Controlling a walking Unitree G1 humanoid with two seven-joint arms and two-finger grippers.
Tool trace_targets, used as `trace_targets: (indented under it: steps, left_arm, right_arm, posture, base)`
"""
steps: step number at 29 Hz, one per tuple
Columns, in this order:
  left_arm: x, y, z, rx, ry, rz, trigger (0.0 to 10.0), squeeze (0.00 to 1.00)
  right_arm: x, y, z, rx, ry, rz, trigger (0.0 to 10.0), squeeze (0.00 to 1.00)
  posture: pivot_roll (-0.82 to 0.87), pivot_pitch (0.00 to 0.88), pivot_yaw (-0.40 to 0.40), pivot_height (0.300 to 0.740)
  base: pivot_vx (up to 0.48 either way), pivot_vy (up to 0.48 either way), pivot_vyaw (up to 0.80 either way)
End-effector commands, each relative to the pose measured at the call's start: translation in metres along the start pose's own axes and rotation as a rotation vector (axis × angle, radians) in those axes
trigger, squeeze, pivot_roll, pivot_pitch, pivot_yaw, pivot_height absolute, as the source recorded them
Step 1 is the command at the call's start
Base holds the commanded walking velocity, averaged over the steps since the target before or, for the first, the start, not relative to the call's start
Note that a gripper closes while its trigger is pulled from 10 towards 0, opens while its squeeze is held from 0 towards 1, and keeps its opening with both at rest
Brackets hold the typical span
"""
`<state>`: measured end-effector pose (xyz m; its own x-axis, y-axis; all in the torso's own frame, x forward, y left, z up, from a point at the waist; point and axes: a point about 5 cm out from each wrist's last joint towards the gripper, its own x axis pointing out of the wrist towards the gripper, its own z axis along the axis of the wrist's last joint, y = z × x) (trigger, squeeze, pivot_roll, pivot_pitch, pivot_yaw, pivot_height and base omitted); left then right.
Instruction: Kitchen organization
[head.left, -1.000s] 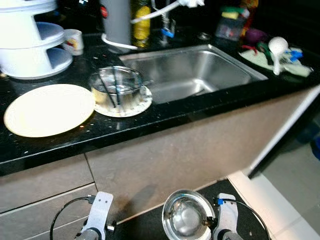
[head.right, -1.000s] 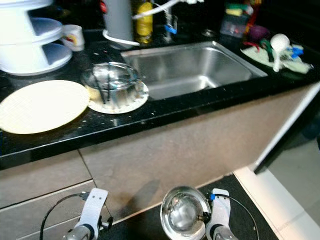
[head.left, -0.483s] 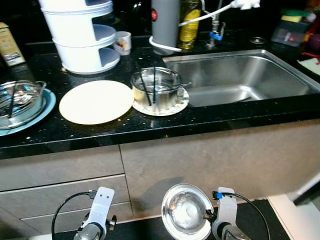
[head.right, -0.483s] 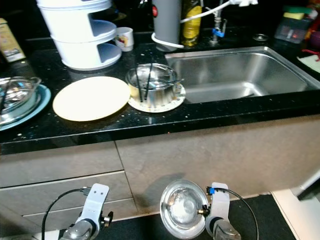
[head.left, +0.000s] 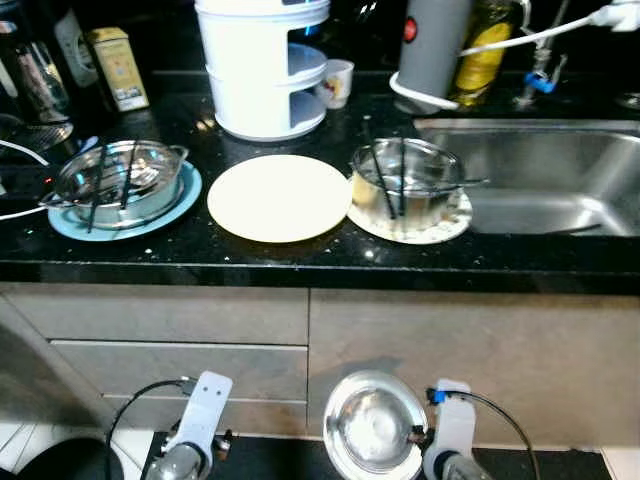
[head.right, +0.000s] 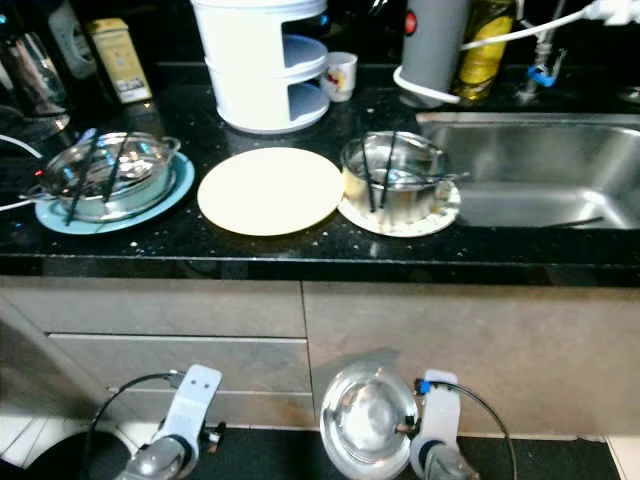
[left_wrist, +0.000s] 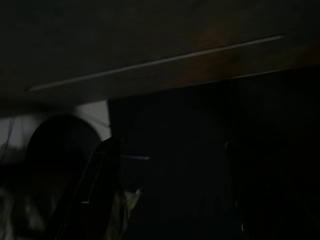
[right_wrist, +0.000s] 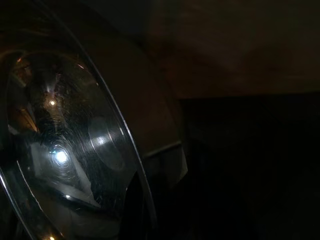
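Low in front of the cabinet, my right gripper (head.left: 418, 436) is shut on the rim of a shiny steel bowl (head.left: 374, 428); the bowl's inside (right_wrist: 65, 155) shows close up in the right wrist view. My left arm (head.left: 198, 420) hangs idle beside it. On the black counter (head.left: 300, 255) lie a cream plate (head.left: 279, 196), a steel pot with black chopsticks on a white plate (head.left: 404, 185), and a second steel pot with chopsticks on a blue plate (head.left: 120, 180). The sink (head.left: 560, 180) is at the right.
A white tiered rack (head.left: 262, 65) and a small cup (head.left: 338, 82) stand at the back of the counter. A grey cylinder (head.left: 432, 45), a yellow bottle (head.left: 482, 55) and a tin (head.left: 118, 68) are there too. Drawers (head.left: 170, 345) face me below the counter.
The camera has swung left, so the counter scene has slid right and the blue plate with its pot is fully in view. The steel bowl stays in my right gripper.
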<state>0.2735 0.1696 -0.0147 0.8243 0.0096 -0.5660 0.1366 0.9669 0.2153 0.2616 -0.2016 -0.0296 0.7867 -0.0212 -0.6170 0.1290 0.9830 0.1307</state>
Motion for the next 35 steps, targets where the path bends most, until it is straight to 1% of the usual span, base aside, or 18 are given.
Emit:
trace_targets:
  steps: [1,4,9,15,18,19,20,23,27,30,35]
  left_arm:
    - [-0.003,0.000,-0.012,0.010,0.047,-0.003,10.0,0.00]
    - [-0.003,0.000,-0.011,0.008,0.046,-0.013,10.0,0.00]
    - [-0.002,0.004,-0.010,0.056,0.046,0.000,10.0,0.00]
    - [-0.002,0.005,-0.009,0.043,0.046,-0.011,10.0,0.00]
    - [-0.002,0.002,-0.009,0.024,0.034,-0.066,10.0,0.00]
    - [-0.002,0.002,-0.009,0.024,0.034,-0.066,10.0,0.00]
    - [-0.002,0.001,-0.010,0.026,0.035,-0.072,10.0,0.00]
    - [-0.002,0.002,-0.011,0.036,0.045,-0.069,10.0,0.00]
    - [-0.002,0.005,-0.009,0.024,0.033,-0.048,10.0,0.00]
    - [-0.002,0.004,-0.008,0.024,0.021,-0.055,10.0,0.00]
    - [-0.003,0.004,-0.010,-0.006,0.021,-0.046,10.0,0.00]
  right_arm:
    - [-0.002,-0.004,-0.011,0.052,0.044,-0.035,10.0,0.00]
    - [-0.003,-0.005,-0.014,0.065,0.054,-0.037,10.0,0.00]
    - [-0.005,-0.008,-0.019,0.077,0.069,-0.051,10.0,0.00]
    - [-0.007,-0.012,-0.026,0.066,0.097,-0.086,10.0,0.00]
    - [-0.010,-0.020,-0.033,0.052,0.136,-0.158,10.0,0.00]
    - [-0.010,-0.020,-0.033,0.052,0.136,-0.158,10.0,0.00]
    - [-0.011,-0.023,-0.035,0.056,0.143,-0.188,10.0,0.00]
    - [-0.011,-0.027,-0.033,0.077,0.126,-0.226,10.0,0.00]
    - [-0.010,-0.027,-0.027,0.102,0.104,-0.223,10.0,0.00]
    - [-0.009,-0.026,-0.026,0.087,0.105,-0.217,10.0,0.00]
    - [-0.009,-0.024,-0.027,0.056,0.107,-0.205,10.0,0.00]
  posture:
    - [-0.08,0.184,-0.003,0.740]
    - [-0.08,0.188,0.003,0.740]
    - [-0.07,0.193,0.011,0.740]
    - [-0.07,0.194,0.014,0.740]
    - [-0.07,0.191,0.013,0.740]
    - [-0.07,0.191,0.013,0.740]
    - [-0.08,0.189,0.012,0.740]
    - [-0.08,0.189,0.012,0.740]
    - [-0.08,0.185,0.005,0.740]
    - [-0.08,0.183,0.001,0.740]
    - [-0.09,0.180,-0.007,0.740]
  base:
    - [0.000,0.000,0.00]
    - [0.000,0.000,0.00]
    - [0.000,0.000,0.00]
    - [0.000,0.000,0.00]
    - [0.000,0.000,0.00]
    - [0.000,0.000,0.00]
    - [0.000,0.000,0.00]
    - [0.000,0.000,0.00]
    - [0.000,0.000,0.00]
    - [0.000,0.000,0.00]
    - [0.000,-0.058,0.00]
